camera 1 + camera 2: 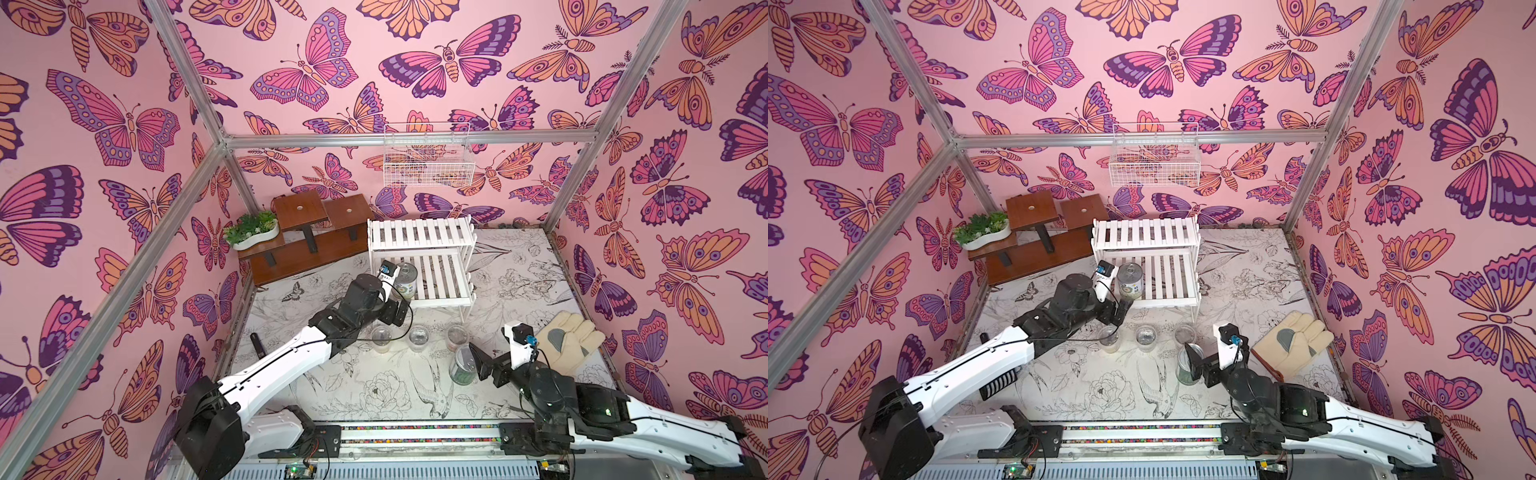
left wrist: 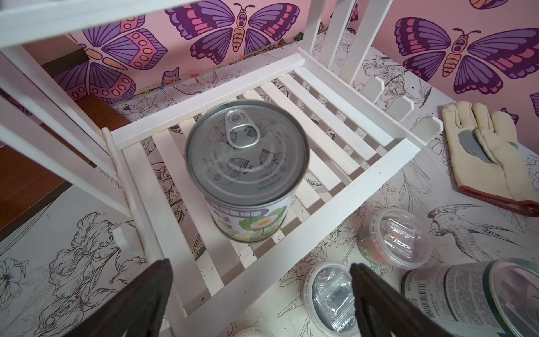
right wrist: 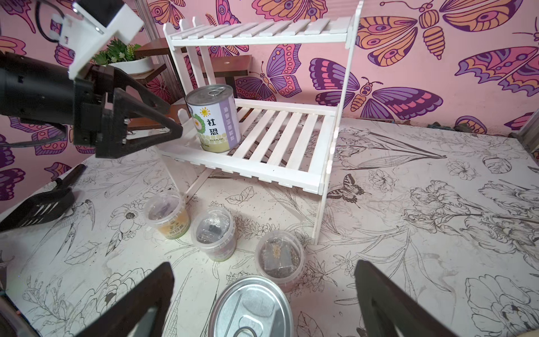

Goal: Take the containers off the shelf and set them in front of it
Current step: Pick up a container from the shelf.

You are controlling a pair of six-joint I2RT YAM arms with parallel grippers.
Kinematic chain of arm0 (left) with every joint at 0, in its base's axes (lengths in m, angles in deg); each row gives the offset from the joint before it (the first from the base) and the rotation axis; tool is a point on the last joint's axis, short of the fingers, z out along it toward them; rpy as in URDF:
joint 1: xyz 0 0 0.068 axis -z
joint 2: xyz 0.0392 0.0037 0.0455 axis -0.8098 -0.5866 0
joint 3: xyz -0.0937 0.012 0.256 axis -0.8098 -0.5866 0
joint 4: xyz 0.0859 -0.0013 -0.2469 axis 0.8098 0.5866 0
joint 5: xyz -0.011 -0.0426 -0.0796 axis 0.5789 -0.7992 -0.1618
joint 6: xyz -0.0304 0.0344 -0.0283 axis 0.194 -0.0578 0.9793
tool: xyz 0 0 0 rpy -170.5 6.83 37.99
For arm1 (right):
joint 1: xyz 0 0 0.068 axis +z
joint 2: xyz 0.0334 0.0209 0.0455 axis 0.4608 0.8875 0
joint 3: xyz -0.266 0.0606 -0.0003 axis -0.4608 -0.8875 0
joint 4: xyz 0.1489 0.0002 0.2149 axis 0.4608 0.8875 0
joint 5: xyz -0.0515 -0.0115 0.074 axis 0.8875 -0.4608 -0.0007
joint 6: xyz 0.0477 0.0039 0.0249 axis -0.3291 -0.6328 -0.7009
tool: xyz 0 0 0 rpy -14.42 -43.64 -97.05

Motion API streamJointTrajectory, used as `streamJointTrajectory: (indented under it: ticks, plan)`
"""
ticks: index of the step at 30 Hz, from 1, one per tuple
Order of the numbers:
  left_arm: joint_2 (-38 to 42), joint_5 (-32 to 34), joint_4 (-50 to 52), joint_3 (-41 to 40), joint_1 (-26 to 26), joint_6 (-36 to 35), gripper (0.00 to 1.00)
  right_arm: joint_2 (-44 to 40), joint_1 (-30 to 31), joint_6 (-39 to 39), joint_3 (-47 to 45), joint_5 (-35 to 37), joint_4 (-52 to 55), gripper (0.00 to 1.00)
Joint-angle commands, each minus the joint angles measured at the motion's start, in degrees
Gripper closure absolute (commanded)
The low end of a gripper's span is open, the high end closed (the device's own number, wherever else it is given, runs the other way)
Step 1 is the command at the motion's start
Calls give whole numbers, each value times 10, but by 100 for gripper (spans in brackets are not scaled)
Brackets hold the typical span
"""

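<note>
The white slatted shelf (image 1: 422,239) stands at the back of the table. On its lower tier, at the left end, stands a white-green can (image 1: 405,279) (image 2: 248,172) (image 3: 214,118). My left gripper (image 1: 400,301) (image 2: 259,265) is open just in front of that can, not touching it. Three clear lidded cups stand in a row before the shelf: yellow (image 3: 167,214), purple (image 3: 214,233), red-orange (image 3: 278,256). A second can (image 1: 463,365) (image 3: 250,306) stands nearest me, and my right gripper (image 1: 478,363) (image 3: 264,264) is open just to the right of it, holding nothing.
A cream work glove (image 1: 569,338) lies at the right of the table. A brown stepped stand (image 1: 316,232) with a white planter (image 1: 253,232) fills the back left. A wire basket (image 1: 428,158) hangs on the wall. A black scoop (image 3: 38,204) lies at the left.
</note>
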Motion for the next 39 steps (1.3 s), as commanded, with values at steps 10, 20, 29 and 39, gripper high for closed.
streamJointTrajectory:
  ticks: [10, 20, 29, 39]
  plan:
    - [-76, -2, -61, 33, -5, 0, 0, -20, 4, 17, 21, 31, 36, 1]
    - [-124, 22, -168, 21, -6, 18, 0, -27, 3, 28, 29, 43, 42, 1]
    - [-164, 30, -214, 20, -8, 24, 13, -30, 3, 30, 47, 52, 69, 1]
    - [-155, 4, -223, 17, -9, 21, 34, -33, 0, 33, 47, 65, 73, 1]
